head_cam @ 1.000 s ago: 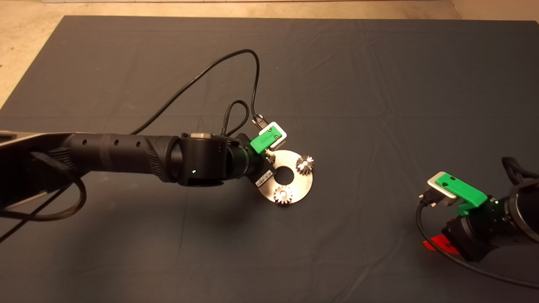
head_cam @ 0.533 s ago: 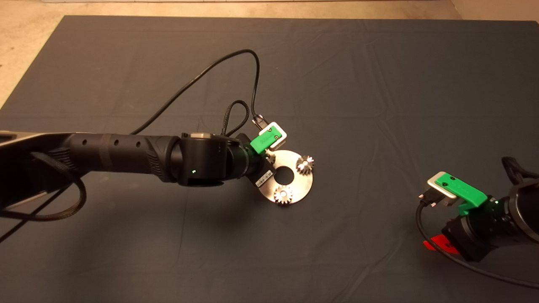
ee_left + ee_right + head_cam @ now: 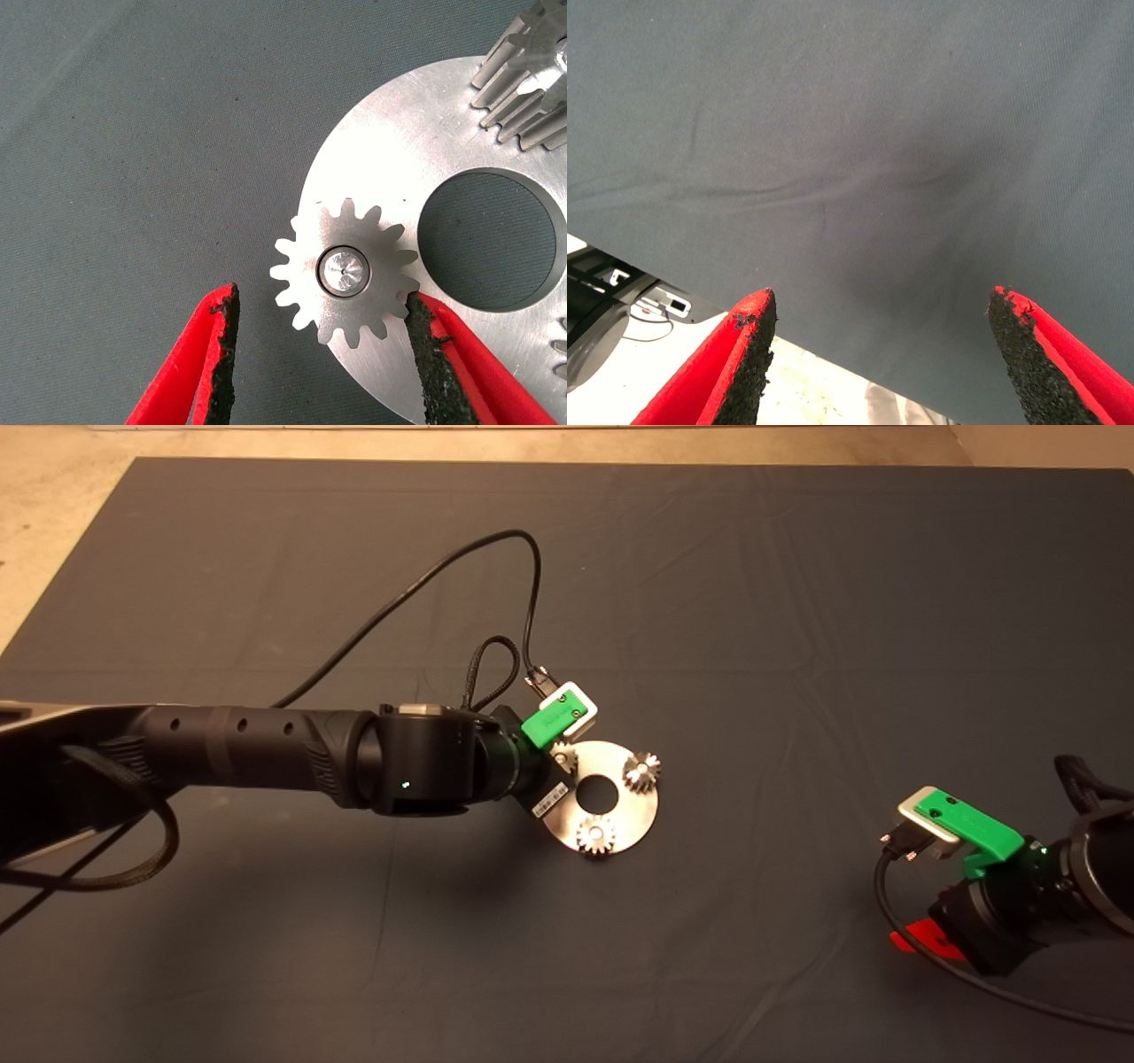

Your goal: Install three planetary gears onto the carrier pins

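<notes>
The shiny round disc (image 3: 625, 813) lies mid-mat, with its carrier pins standing through three planetary gears. Two gears (image 3: 640, 771) (image 3: 596, 836) sit in plain sight on its right and near sides. The third gear (image 3: 345, 270) rests flat on the disc (image 3: 399, 150) with a pin tip (image 3: 344, 270) showing in its bore. My left gripper (image 3: 323, 354) hovers open just above this gear, one pad (image 3: 221, 354) off the disc and the other pad (image 3: 430, 354) close to the teeth. From above, the left gripper (image 3: 556, 772) half hides that gear (image 3: 567, 758). My right gripper (image 3: 881, 345) is open and holds nothing.
The right arm is parked at the mat's lower right, its red fingers (image 3: 921, 941) low over the cloth. A black cable (image 3: 461, 558) loops above the left wrist. Bare floor borders the mat at the far left corner (image 3: 53, 505).
The left gripper has drawn slightly back to the left, off the disc, uncovering more of the third gear. The gears, the disc and the right arm have not moved.
</notes>
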